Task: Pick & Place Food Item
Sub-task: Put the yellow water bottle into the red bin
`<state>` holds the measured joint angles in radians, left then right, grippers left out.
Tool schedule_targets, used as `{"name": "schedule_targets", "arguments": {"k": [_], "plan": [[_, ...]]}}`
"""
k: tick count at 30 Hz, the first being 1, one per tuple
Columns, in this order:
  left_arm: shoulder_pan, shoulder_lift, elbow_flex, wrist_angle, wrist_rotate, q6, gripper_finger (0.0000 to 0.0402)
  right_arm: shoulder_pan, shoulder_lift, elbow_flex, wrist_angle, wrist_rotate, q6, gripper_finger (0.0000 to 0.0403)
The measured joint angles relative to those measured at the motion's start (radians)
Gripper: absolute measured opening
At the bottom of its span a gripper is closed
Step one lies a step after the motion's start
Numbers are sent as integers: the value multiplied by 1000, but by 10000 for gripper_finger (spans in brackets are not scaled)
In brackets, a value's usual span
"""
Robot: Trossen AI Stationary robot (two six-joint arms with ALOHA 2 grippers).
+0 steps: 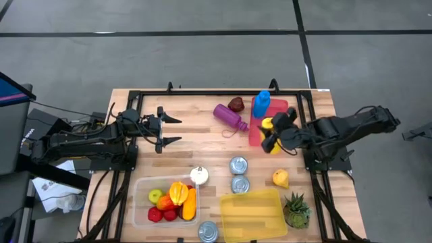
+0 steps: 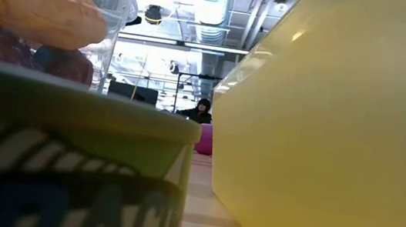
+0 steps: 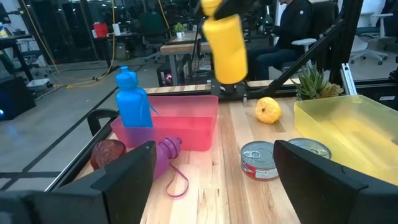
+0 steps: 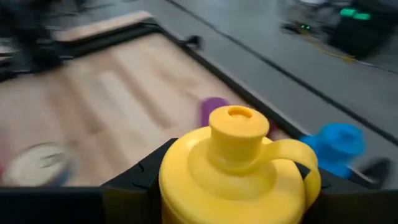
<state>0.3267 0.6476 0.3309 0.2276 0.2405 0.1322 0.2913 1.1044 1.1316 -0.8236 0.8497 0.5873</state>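
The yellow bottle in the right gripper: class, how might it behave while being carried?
The yellow bottle looks like rigid plastic, so it probably won't flex. Its smooth round body, clamped by the right gripper, might slip or twist. Hanging upright above the pink tray, it seems light, though its contents are not visible.

Two dark, near-black jointed arms, matte casings in blocky segments. Left claw (image 1: 169, 129): two slim black fingers tapering to points. Right claw (image 1: 273, 133): chunky black housing, flat black finger plates (image 4: 134, 180). Thin cables trailing behind the left arm's base.
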Motion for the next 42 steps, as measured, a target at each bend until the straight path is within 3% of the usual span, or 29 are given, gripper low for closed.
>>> {"name": "schedule_targets", "arguments": {"k": [7, 12, 15, 19, 23, 28, 36, 42], "plan": [[0, 0, 0, 0, 0, 1, 314, -91, 119, 0, -12, 180, 81, 190], [0, 0, 0, -1, 0, 1, 314, -132, 258, 0, 47, 366, 150, 190], [0, 0, 0, -2, 0, 1, 314, -129, 325, 0, -41, 469, 328, 190], [0, 0, 0, -3, 0, -2, 314, -110, 388, 0, -302, 526, 750, 190], [0, 0, 0, -3, 0, -2, 314, -87, 463, 0, -553, 558, 1143, 190], [0, 0, 0, -3, 0, -2, 314, -102, 563, 0, -719, 562, 1449, 190], [0, 0, 0, -2, 0, -9, 314, -218, 639, -36, -730, 555, 1596, 190], [0, 0, 0, -3, 0, -9, 314, -265, 635, -76, -684, 524, 1603, 190]]}}
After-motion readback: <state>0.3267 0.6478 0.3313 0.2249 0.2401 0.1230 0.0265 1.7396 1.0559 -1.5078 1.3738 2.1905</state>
